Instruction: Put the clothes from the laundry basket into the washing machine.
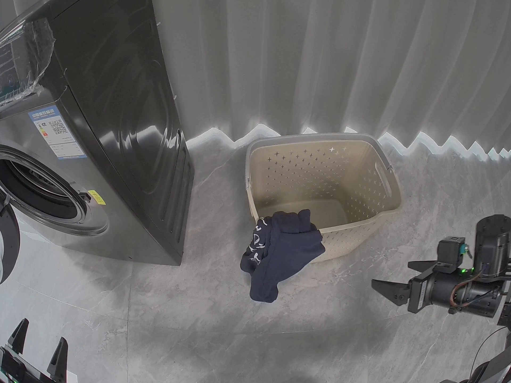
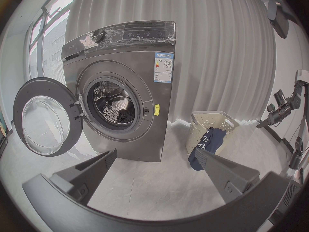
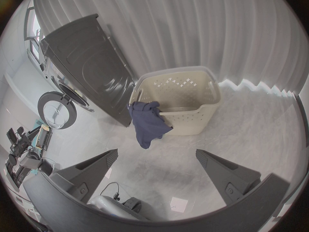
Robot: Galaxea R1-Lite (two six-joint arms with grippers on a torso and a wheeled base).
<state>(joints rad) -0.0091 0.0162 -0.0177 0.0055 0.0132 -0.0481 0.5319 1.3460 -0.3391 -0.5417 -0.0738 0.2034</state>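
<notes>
The beige laundry basket stands on the floor to the right of the washing machine. A dark blue garment hangs over the basket's front left rim and trails onto the floor. The machine's round door is swung open, and a dark cloth lies in the drum. My left gripper is low in front of the machine, open and holding nothing. My right gripper hovers open to the right of the basket, pointing toward it. The garment lies ahead of the right gripper.
White curtains hang behind the basket and the machine. Grey tiled floor spreads between the machine, the basket and my arms. The open door juts out at the far left.
</notes>
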